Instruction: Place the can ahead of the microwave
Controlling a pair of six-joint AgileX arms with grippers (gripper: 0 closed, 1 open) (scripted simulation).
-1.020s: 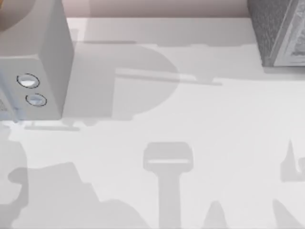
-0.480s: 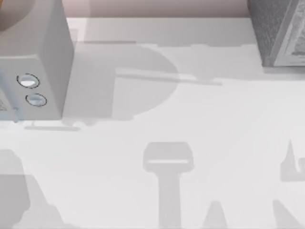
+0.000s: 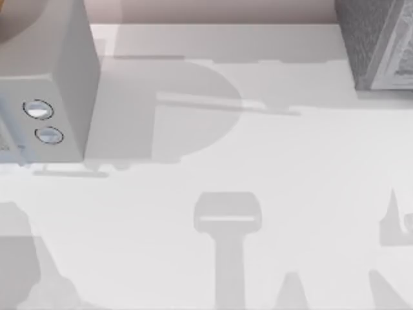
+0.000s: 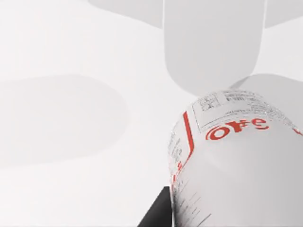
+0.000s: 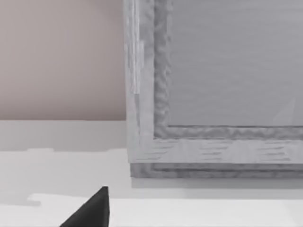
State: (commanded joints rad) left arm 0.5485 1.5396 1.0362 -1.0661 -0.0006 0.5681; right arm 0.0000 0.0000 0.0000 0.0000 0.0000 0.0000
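The can [image 4: 236, 165], white with a red-and-white label, sits very close in the left wrist view. My left gripper is shut on it, and one dark finger [image 4: 158, 213] shows against its side above the white table. The microwave [image 3: 45, 77], pale grey with two round silvery dials [image 3: 42, 121], stands at the table's left rear in the top view. A dark part of my right gripper [image 5: 90, 210] shows in the right wrist view, facing the speckled box.
A darker grey speckled box [image 3: 377, 42] stands at the table's far right corner and looms large as the speckled box [image 5: 213, 94] in the right wrist view. Arm shadows fall across the white table [image 3: 290, 161] along its near edge.
The arm shadow at the table's near left has drawn back toward the left edge and grown narrower. The microwave and the speckled box have not moved.
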